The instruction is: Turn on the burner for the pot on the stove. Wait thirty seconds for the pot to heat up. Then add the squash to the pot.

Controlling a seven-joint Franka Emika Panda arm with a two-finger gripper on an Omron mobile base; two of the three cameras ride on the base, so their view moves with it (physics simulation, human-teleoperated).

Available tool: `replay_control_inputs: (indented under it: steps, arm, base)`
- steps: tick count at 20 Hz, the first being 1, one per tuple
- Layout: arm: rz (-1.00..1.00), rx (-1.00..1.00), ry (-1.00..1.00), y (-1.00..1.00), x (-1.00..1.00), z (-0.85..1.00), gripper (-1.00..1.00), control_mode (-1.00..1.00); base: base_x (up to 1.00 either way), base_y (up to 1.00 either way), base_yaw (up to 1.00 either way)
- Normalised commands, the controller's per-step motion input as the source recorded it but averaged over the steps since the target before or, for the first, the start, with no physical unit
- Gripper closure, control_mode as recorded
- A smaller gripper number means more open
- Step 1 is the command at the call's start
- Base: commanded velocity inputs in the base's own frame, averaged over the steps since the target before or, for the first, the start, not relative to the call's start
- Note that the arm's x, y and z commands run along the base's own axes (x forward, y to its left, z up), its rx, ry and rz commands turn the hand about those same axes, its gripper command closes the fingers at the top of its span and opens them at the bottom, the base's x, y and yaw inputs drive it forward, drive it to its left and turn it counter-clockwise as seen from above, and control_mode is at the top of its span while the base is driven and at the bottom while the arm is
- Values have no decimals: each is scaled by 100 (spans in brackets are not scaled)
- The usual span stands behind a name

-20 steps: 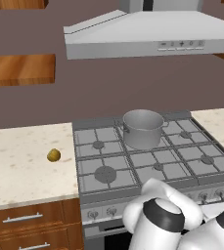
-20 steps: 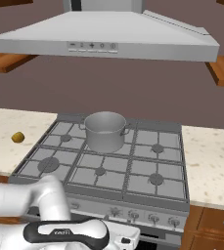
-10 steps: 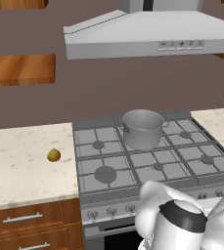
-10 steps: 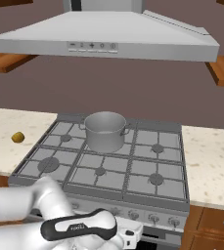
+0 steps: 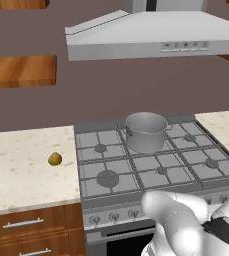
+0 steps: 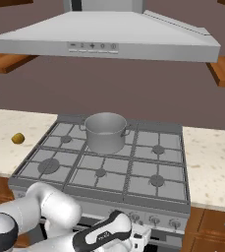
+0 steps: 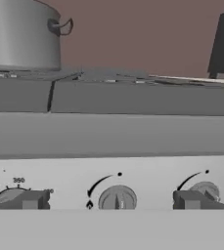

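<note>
The grey metal pot (image 5: 146, 131) (image 6: 105, 132) stands on a back burner of the stove (image 5: 158, 172) (image 6: 109, 172), towards the middle. The small yellow-olive squash (image 5: 55, 159) (image 6: 18, 138) lies on the counter to the left of the stove. My gripper (image 6: 142, 238) (image 7: 109, 201) hangs low in front of the stove's knob row, open. In the hand view its two fingertips (image 7: 31, 200) stand on either side of a round knob (image 7: 117, 197) without touching it. The pot (image 7: 20, 34) is at the upper left of that view.
Further knobs (image 7: 204, 190) (image 6: 154, 220) line the stove's front panel. A range hood (image 5: 151, 37) hangs above the stove. Speckled counters (image 5: 21, 170) (image 6: 212, 157) flank it on both sides, and wooden drawers (image 5: 26, 225) sit under the left counter.
My hand has slid to the right along the stove's front, closer to the knob row, with the jaws still wide. Pot and squash have not moved.
</note>
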Motion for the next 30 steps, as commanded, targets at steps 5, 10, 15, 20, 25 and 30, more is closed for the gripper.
replay_control_inputs:
  steps: [5, 10, 15, 20, 25, 30]
  arm:
    - [2, 0, 1, -11, 2, -12, -100, -100]
    - [7, 0, 0, 0, 0, -13, -100, -100]
    - [14, 0, 0, 0, 0, -2, -100, -100]
    - [2, 0, 0, 0, 4, -1, -100, -100]
    - [1, 0, 0, 0, 4, 0, -100, -100]
    - [0, 0, 0, 4, 14, 0, -100, -100]
  base:
    - [0, 0, 0]
    - [0, 0, 0]
    - [0, 0, 0]
    - [0, 0, 0]
    - [0, 0, 0]
    - [0, 0, 0]
